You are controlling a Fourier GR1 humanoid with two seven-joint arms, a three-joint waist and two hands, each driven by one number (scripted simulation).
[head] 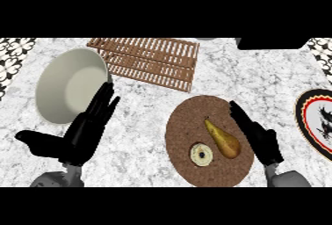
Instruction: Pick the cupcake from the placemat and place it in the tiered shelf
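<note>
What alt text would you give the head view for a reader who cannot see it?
A cupcake and a pear lie on a round brown placemat, the open right hand beside the pear. The open left hand rests at the left by a cream dish; a slatted wooden shelf lies beyond, and a patterned plate shows at the right edge.

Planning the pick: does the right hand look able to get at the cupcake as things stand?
Probably yes, from above. The right hand is open at the placemat's right edge, and nothing covers the cupcake. But the pear lies between them, so a sideways reach would likely bump it.
</note>
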